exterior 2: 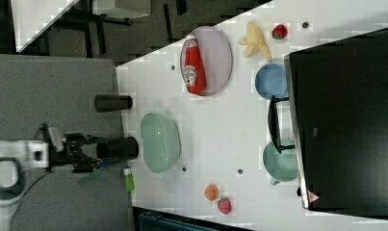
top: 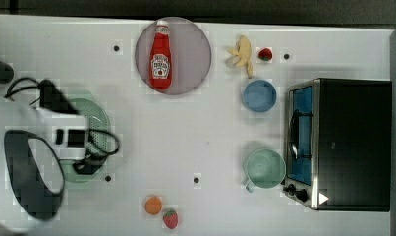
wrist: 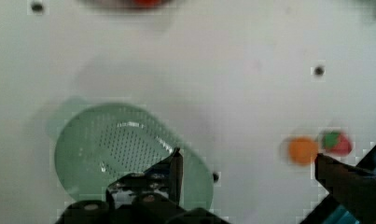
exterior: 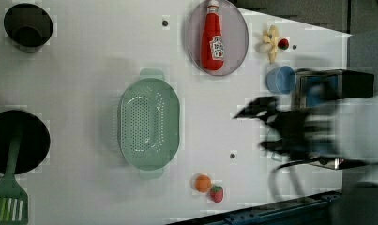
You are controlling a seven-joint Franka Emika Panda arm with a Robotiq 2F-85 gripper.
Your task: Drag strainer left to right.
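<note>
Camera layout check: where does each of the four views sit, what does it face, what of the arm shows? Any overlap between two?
Top view: overhead, looking straight down at the table; the arm covers part of the strainer.
Left view: also high, looking down; strainer in full, blurred gripper near the oven.
Right view: high and oblique, taking in the floor; the arm shows off the table's edge.
Wrist view: on the arm, looking down past open fingers at the strainer.
Shared: top and left views both show the ketchup bottle on its plate.

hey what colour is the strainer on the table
The strainer is pale mint green, dotted with small holes; the left view shows it best.
</note>
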